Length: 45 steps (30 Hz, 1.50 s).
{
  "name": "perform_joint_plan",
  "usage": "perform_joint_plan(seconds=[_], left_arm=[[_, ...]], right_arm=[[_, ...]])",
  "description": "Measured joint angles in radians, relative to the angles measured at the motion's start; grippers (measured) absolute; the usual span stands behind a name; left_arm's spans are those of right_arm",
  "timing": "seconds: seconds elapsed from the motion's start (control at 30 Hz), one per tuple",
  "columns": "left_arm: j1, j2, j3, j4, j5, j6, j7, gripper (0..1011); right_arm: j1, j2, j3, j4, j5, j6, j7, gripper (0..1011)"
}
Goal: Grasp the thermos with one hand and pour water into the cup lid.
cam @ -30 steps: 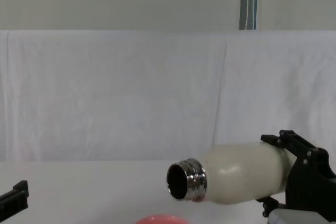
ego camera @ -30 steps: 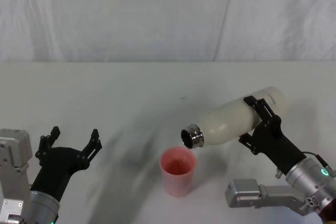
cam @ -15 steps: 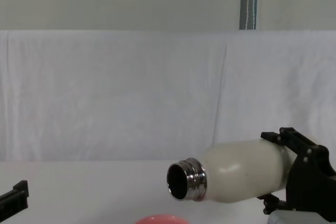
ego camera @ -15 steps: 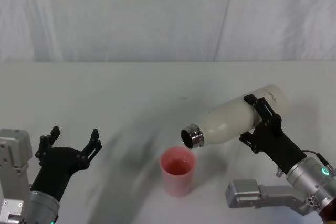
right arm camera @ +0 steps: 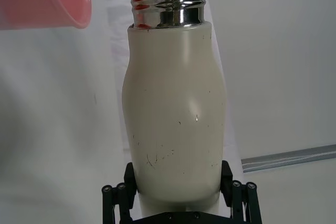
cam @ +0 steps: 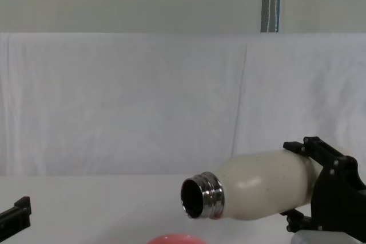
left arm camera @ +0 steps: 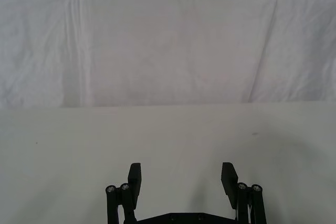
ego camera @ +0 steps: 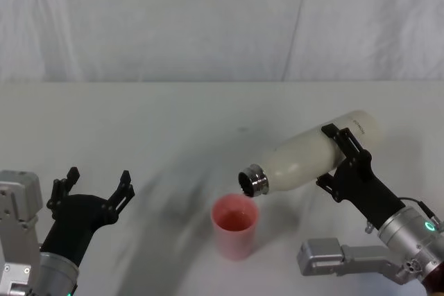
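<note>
Above the white tabletop (ego camera: 173, 123), right of centre, the right end effector (ego camera: 345, 162) was clamped on the thermos (ego camera: 312, 157) around its lower body. Thermos was tipped nearly horizontal, steel neck pointing toward the robot's left and slightly down, mouth just above and beside the cup lid (ego camera: 235, 225). Cup lid stood upright on the tabletop, approx. centre-front. No contact between neck and rim. Left end effector (ego camera: 93, 186) sat at front left, fingers spread apart, holding nothing, well apart from both items.
</note>
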Motion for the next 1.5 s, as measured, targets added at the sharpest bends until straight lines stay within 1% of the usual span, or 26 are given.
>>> perform_joint_plan(seconds=[1.5], left_arm=[[0.000,0.000,0.000,0.000,0.000,0.000,0.000,1001]], right_arm=[[0.009,0.007,-0.013,-0.008,-0.014,0.005,-0.001,953]])
